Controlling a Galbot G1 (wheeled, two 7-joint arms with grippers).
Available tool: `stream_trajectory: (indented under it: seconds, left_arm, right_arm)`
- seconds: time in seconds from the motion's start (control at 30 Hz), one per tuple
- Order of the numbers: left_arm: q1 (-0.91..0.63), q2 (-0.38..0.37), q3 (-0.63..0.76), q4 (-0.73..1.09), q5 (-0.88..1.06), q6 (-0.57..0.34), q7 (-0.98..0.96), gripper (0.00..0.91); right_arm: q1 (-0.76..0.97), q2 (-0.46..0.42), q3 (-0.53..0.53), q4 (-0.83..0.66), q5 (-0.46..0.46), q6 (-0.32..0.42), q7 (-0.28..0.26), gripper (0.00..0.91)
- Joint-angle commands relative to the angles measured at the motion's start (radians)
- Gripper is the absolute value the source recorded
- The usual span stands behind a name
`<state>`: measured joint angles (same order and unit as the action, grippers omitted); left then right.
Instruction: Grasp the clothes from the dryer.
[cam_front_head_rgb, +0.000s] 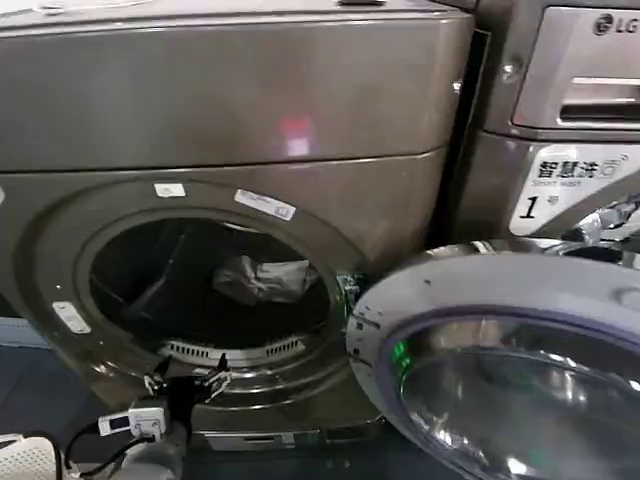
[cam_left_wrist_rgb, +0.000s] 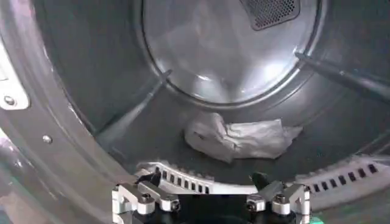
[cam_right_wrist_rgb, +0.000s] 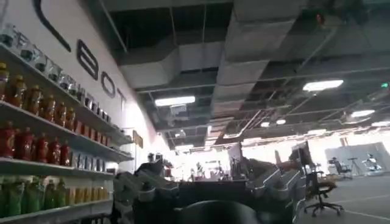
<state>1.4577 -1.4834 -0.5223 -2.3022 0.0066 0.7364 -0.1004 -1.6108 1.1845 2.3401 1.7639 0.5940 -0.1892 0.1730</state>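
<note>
The dryer (cam_front_head_rgb: 230, 200) door is swung wide. The left gripper (cam_left_wrist_rgb: 210, 198) waits at the drum's mouth, spread open and holding nothing — ready to reach in. The clothes (cam_left_wrist_rgb: 241, 139) lie crumpled on the drum floor, just ahead — not touched yet.

You are looking at the large bronze-grey front-loading dryer (cam_front_head_rgb: 250, 90), and its dark round metal drum (cam_left_wrist_rgb: 91, 79) is carrying the load. One small wrinkled bundle of pale grey-white clothes (cam_left_wrist_rgb: 241, 137) is lying directly on the drum floor, near the front lip.
</note>
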Motion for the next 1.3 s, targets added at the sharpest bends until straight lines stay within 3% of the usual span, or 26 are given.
stream_trajectory:
  seconds: [0.03,0.27,0.53,0.73,1.3]
  left_arm:
    - [-0.005,0.001,-0.007,0.011,0.006,0.046,-0.001,0.907]
    - [-0.138,0.003,-0.005,0.126,0.013,-0.054,0.017,0.907]
    - [-0.368,-0.007,-0.003,0.374,0.050,-0.267,0.059,0.907]
    - [-0.533,-0.014,-0.007,0.559,0.030,-0.346,0.087,0.907]
    - [-0.938,-0.044,-0.046,1.106,0.060,-0.461,0.151,0.907]
  right_arm:
    - [-0.001,-0.001,-0.001,-0.004,-0.014,0.006,0.008,0.907]
    - [-0.005,-0.004,-0.001,-0.008,-0.013,0.020,0.005,0.907]
    - [0.004,-0.004,-0.018,0.004,-0.013,0.023,0.005,0.907]
    - [0.006,-0.005,-0.024,0.004,-0.013,0.025,0.004,0.907]
    - [0.015,-0.002,-0.043,0.018,-0.012,0.029,0.003,0.907]
